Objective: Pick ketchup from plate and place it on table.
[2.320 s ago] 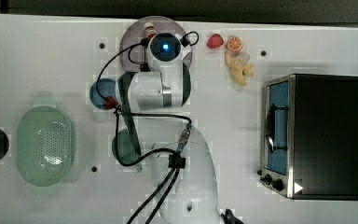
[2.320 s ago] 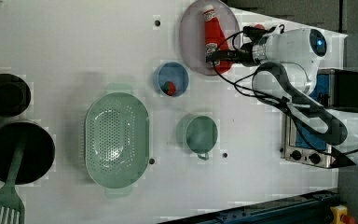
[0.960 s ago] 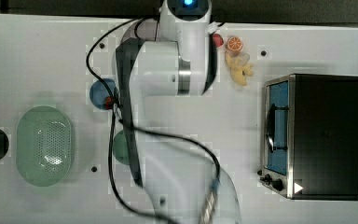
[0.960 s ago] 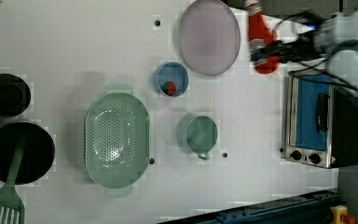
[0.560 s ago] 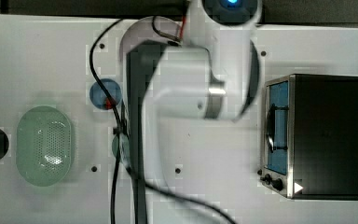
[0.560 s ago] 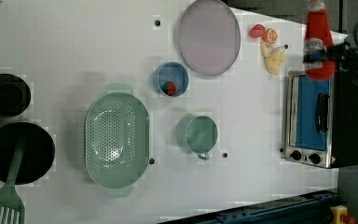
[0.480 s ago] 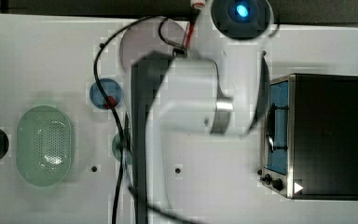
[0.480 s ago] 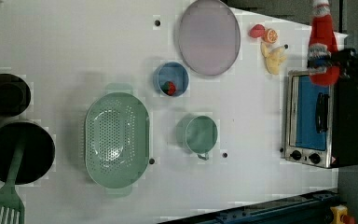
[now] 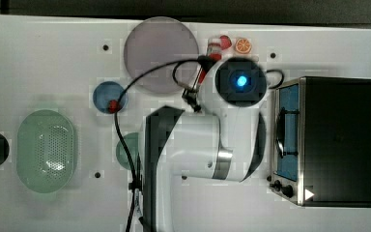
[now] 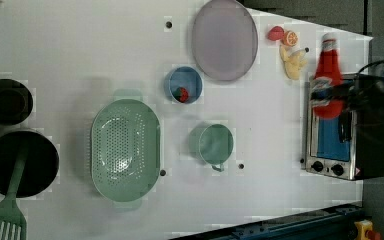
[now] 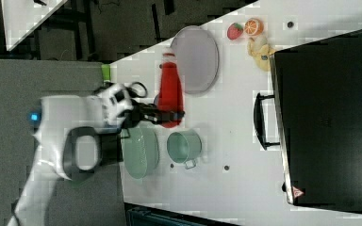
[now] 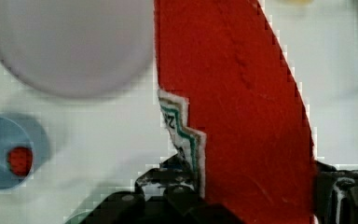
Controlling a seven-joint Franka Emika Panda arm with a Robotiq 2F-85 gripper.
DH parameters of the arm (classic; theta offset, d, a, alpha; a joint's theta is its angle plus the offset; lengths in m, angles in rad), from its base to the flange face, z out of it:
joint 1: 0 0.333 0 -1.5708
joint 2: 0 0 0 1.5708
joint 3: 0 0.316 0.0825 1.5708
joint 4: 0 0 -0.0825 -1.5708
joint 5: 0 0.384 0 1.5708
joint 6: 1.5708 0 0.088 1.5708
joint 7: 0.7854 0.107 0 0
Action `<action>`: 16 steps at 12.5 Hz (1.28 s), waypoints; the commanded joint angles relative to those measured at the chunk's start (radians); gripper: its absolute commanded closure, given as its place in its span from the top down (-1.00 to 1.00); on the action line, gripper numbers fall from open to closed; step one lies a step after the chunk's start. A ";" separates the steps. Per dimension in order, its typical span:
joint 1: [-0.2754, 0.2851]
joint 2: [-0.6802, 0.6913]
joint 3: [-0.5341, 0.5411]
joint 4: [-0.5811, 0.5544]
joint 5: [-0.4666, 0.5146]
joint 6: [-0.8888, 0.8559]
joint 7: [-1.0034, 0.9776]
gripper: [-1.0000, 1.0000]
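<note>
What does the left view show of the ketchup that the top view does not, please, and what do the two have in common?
Left view alone: the ketchup from cap to base, with the gripper clamped across its label, seen in front of the toaster oven.

Top view alone: the arm's white body, which covers the bottle except its capped end by the strawberry.

Both: the plate lies bare, so the ketchup is off it, and the blue bowl sits near the plate.
</note>
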 commanded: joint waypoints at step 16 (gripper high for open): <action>0.008 0.149 0.015 -0.204 0.010 0.395 0.063 1.00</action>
